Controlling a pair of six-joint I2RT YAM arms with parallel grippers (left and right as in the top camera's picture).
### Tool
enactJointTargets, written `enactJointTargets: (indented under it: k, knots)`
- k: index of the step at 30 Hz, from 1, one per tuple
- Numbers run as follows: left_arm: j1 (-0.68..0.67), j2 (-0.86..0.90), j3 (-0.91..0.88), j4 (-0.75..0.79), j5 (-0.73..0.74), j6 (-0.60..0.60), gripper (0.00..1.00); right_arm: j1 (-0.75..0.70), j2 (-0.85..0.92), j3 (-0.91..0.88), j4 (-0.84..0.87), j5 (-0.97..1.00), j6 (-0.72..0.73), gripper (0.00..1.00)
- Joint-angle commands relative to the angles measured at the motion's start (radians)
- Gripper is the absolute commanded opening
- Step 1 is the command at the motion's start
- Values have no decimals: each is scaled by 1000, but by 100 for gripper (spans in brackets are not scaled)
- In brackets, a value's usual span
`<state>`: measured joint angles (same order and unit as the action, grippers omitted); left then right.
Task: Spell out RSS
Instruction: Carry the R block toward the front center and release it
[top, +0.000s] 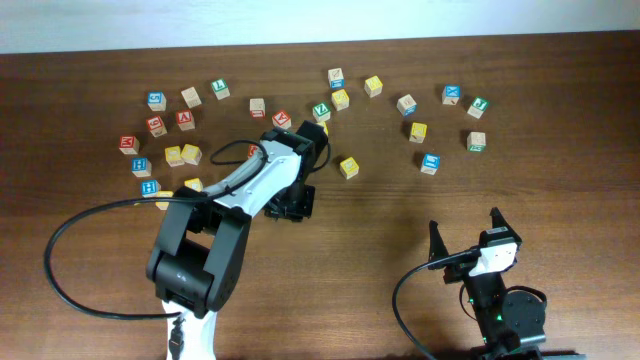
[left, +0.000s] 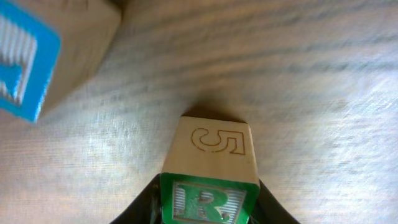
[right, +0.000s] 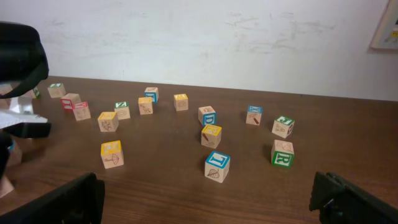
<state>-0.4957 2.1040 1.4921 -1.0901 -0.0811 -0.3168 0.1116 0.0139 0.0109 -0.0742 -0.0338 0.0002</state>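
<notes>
R cube (left: 208, 186), green-bordered, pinched by its side faces between the jaws of my left gripper (left: 207, 200), down near the table (left: 323, 74) beside a blue-edged cube (left: 37, 56) whose letter is unreadable; a carved 5 shows on its bare wooden face. Likely light, hard and smooth-sided, it wants a square, firm grip on flat faces. My right gripper (top: 466, 232) stands spread wide, well apart, holding nothing
</notes>
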Motion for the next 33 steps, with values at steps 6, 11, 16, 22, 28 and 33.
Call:
enactJointTargets:
  k: [6, 11, 16, 22, 28, 33]
  knots:
    - [8, 13, -6, -111, 14, -101, 27, -7, -7, -5, -5, 5, 4, 98]
    - [8, 13, -29, -223, 94, -218, 26, -7, -7, -5, -5, 5, 3, 98]
    - [8, 13, -101, -155, 171, -277, 27, -7, -7, -5, -5, 5, 3, 98]
    - [8, 13, -100, -112, 80, -198, 27, -7, -7, -5, -5, 5, 4, 98]
    - [8, 13, -100, -54, 6, -183, 30, -7, -7, -5, -5, 5, 3, 98]
    - [33, 13, -100, -52, 40, -183, 34, -7, -7, -5, -5, 4, 4, 98]
